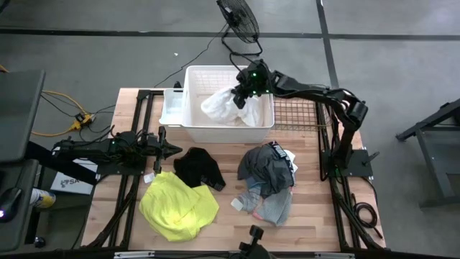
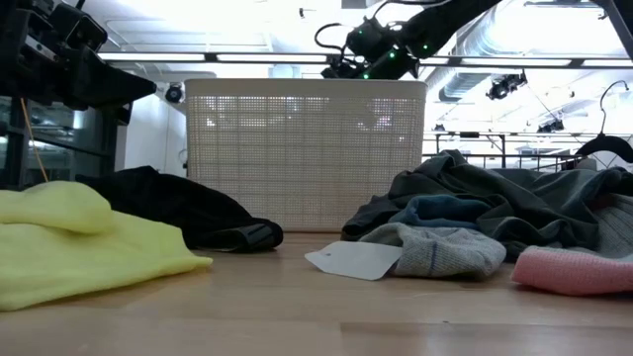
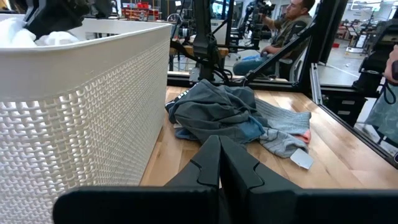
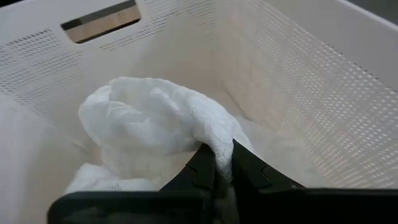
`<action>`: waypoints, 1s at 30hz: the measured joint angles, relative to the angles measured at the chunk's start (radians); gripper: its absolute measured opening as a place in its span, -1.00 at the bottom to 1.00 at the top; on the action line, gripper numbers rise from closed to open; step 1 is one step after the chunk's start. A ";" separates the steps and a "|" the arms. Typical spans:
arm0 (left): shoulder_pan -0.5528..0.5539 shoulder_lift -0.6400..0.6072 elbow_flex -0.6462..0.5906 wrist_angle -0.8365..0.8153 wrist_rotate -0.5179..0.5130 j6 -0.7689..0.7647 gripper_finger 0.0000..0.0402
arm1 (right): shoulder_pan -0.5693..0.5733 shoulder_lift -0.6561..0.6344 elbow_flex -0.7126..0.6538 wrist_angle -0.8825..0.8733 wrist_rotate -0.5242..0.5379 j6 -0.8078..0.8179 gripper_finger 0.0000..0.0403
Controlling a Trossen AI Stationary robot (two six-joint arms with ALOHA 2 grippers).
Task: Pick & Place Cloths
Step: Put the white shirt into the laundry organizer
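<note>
White cloth (image 4: 155,124) pinched by right gripper (image 4: 222,163) inside the basket (image 1: 215,129).
Left gripper (image 1: 172,150) closed, empty, beside black cloth (image 1: 200,167); basket wall close by.

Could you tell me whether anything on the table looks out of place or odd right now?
Nothing looks damaged or spilled. The yellow cloth, black cloth and grey pile lie crumpled on the table, as unsorted laundry would. The right gripper pinches the white cloth inside the basket; the left gripper waits shut.
</note>
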State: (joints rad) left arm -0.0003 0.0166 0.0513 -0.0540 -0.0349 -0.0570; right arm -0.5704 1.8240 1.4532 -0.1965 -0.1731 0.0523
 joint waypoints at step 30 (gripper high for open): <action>0.000 0.000 0.000 0.000 0.000 0.000 -1.00 | 0.019 -0.028 0.000 0.014 0.090 0.039 -0.38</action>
State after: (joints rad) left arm -0.0002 0.0163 0.0510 -0.0540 -0.0349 -0.0570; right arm -0.5514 1.7961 1.4532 -0.1822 -0.0833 0.0910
